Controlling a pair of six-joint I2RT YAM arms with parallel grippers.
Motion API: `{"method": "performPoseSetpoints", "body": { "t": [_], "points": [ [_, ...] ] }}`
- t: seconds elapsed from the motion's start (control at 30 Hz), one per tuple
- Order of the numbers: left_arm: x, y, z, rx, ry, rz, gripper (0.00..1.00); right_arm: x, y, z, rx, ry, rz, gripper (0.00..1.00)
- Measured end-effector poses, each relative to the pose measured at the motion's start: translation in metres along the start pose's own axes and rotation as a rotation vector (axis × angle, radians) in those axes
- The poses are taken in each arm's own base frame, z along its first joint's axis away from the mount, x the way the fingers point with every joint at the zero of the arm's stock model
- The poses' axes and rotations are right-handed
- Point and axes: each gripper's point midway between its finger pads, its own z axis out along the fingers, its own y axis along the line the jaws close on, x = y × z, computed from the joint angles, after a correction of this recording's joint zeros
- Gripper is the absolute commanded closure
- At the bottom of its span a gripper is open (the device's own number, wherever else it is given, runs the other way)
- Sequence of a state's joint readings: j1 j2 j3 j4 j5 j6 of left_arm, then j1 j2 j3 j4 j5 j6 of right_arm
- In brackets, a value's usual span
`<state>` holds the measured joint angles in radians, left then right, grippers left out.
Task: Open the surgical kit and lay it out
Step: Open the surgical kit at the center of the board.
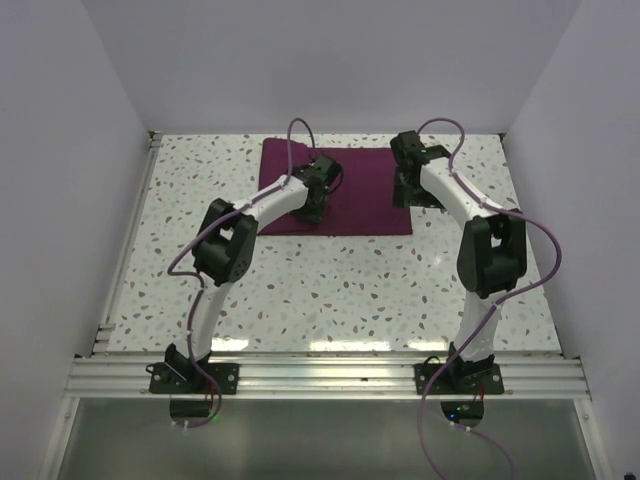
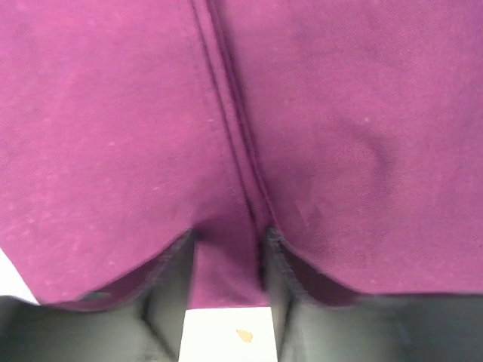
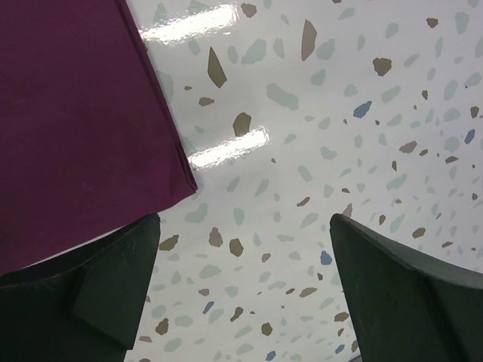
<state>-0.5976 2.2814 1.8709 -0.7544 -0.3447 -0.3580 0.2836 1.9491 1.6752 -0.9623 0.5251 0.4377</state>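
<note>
We judge the cloth wrap point(image 1: 372, 203) limp; pinch its seam point(image 2: 226, 128).
Left pincer's state untellable; right pincer point(image 3: 243, 253) released.

Noted dark magenta cloth wrap point(image 1: 365, 200), folded flat, closed; seam passing between left gripper point(image 2: 228, 245) fingertips, corner just beside right gripper point(image 3: 245, 226).

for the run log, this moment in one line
left fingers: tips on cloth wrap seam, grip unclear | right fingers: open, over table beside wrap | wrap: not yet opened
</note>
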Motion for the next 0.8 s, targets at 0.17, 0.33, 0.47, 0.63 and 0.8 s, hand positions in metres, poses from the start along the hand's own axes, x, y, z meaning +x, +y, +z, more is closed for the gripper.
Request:
{"method": "performPoseSetpoints", "body": {
  "t": [0.17,0.33,0.47,0.63,0.8],
  "points": [
    [0.004,0.000,0.003,-0.010,0.013,0.007,1.00,0.001,-0.001,-0.001,0.002,0.006,-0.006,0.02],
    [-0.004,0.020,-0.014,-0.037,0.006,-0.041,1.00,-0.022,0.000,-0.014,-0.016,-0.034,0.021,0.04],
    [-0.026,0.089,-0.062,-0.058,-0.068,-0.200,1.00,-0.068,0.013,-0.030,-0.097,-0.110,0.079,0.05],
    [-0.029,0.235,-0.147,-0.178,-0.239,-0.506,0.39,-0.119,0.037,-0.040,-0.194,-0.201,0.141,0.07],
    [0.018,0.275,-0.170,-0.288,-0.242,-0.596,0.00,-0.133,0.071,-0.022,-0.283,-0.197,0.155,0.06]
  ]
}}
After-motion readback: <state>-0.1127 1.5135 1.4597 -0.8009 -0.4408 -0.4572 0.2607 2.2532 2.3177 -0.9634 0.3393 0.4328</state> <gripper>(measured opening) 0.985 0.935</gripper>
